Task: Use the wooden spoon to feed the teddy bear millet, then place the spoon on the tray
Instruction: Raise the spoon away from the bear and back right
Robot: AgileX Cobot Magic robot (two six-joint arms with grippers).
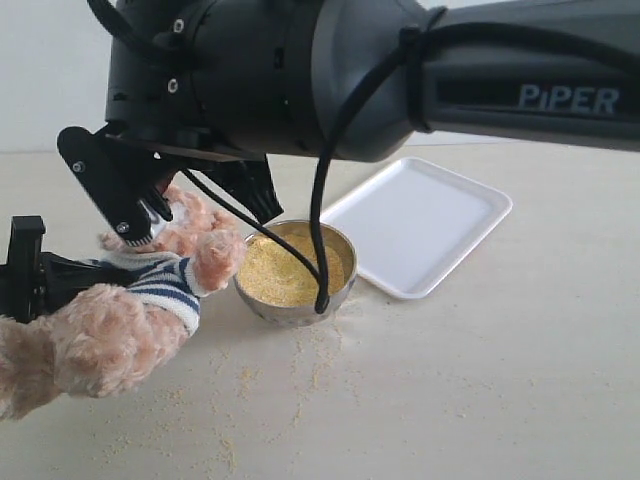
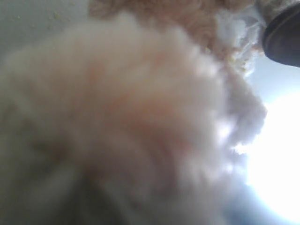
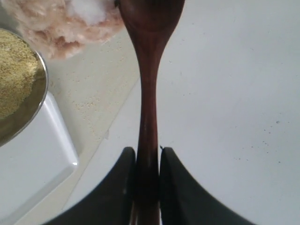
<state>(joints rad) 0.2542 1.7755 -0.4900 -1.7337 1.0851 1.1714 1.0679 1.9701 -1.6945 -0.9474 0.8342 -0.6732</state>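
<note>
- Pressed against my left wrist camera is the teddy bear (image 2: 140,117). Its fur blurs out almost the whole of that view.
- I cannot tell whether my left gripper is released or clenched, because fur hides the jaws. A black part of my left arm (image 1: 24,262) shows at the bear's side, so I judge it is there to steady the bear for feeding.
- My right gripper (image 3: 147,157) is clamped on the thin end of the wooden spoon (image 3: 147,93). Holding it that far back lets the oval bowl reach out ahead of the fingers.
- The spoon's bowl is up at the bear's whitish muzzle, which I take as the feeding step. Its end is cut off by the picture edge, so I cannot tell whether it carries any grains.
- The millet (image 1: 285,270) heaps in the steel bowl (image 1: 300,312), which sits just beside the bear's paw and keeps the way from scoop to mouth short.
- Loose specks (image 1: 310,370) lie on the table (image 1: 520,380) in front of the bowl.
- The tray (image 1: 420,220) lies just beside the steel bowl on its far side, with no spoon on it yet.
- By count there is one bear, one spoon, one steel bowl, one tray and two arms.
</note>
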